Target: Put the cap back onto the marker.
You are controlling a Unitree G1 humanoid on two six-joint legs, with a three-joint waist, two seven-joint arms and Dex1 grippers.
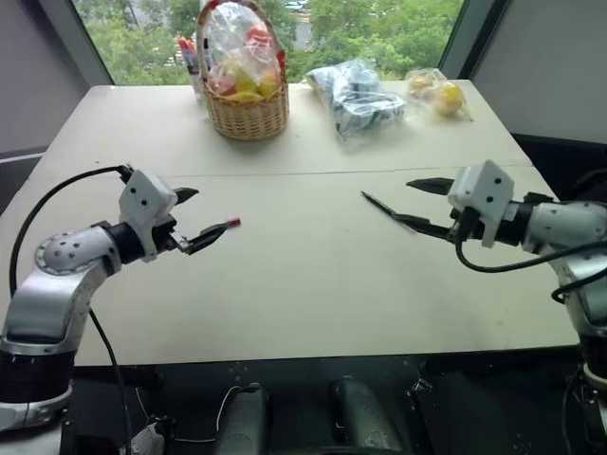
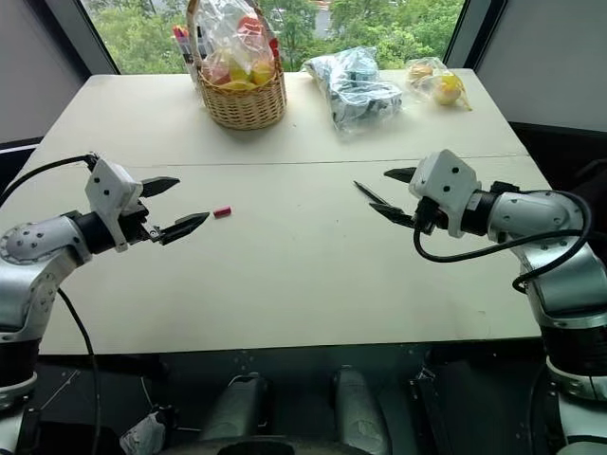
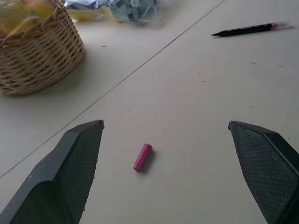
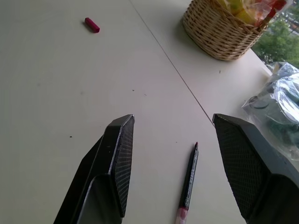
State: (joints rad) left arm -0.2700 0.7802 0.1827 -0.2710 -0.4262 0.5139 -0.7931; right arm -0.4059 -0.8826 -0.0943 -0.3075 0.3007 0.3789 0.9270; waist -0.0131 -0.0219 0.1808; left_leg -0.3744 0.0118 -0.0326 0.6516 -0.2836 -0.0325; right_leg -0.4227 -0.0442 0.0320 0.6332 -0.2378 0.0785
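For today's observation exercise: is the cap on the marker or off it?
Off. The cap lies alone on the table, while the marker lies apart with its pointed tip bare.

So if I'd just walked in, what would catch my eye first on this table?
Probably the two open grippers, the left gripper and right gripper, facing each other over the pale table. Between them lie a tiny pink cap just beyond the left gripper and a thin black marker by the right one, well apart. At the far edge stands a wicker basket of wrapped items, with clear bags beside it.
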